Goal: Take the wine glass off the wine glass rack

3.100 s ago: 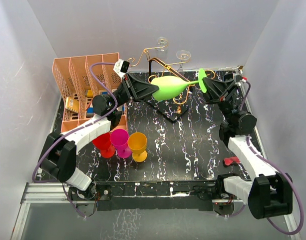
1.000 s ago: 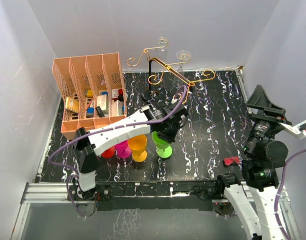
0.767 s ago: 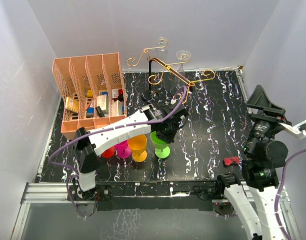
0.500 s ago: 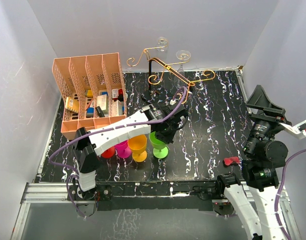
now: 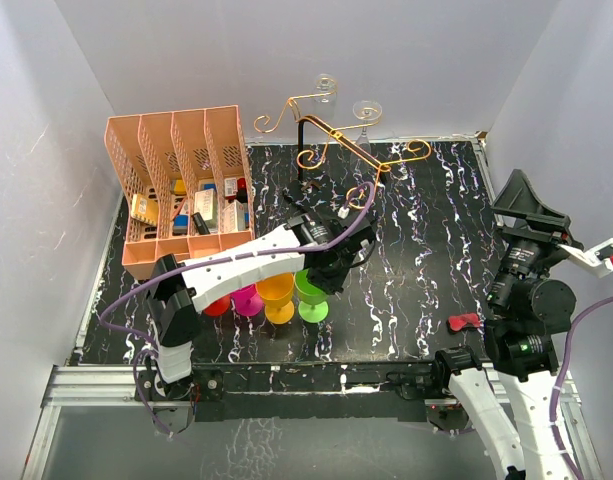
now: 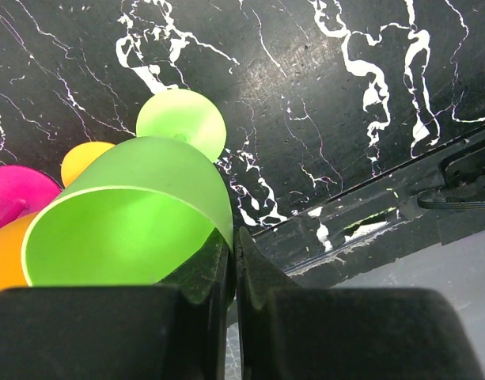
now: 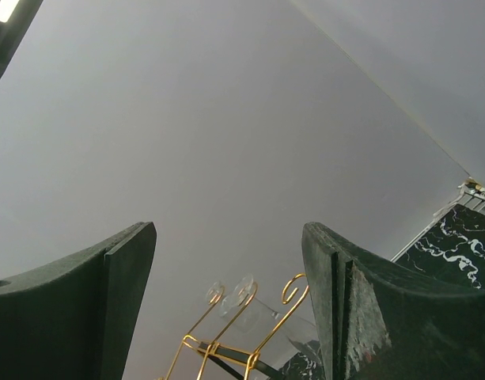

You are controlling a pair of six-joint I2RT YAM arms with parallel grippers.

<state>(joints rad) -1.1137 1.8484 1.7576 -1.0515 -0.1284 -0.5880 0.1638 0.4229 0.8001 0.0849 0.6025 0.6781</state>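
The green wine glass [image 6: 139, 206] looks like smooth moulded plastic, slightly translucent in the bowl, with a soft satin sheen. The orange goblet [image 5: 276, 290] and the pink goblet [image 5: 248, 298] to its left have the same plastic look. The counter [image 6: 305, 95] is black with white marble veining, glossy enough to carry a pale glare. The wine glass rack [image 5: 336, 135] at the far side is thin, bright gold wire, metallic, on a black post. The peach file organiser [image 5: 229, 150] is matt slotted plastic. The left hand [image 6: 233, 253] has matt black fingers. The right hand [image 7: 226, 229] has dull dark-green ones, scuffed pale along one edge.
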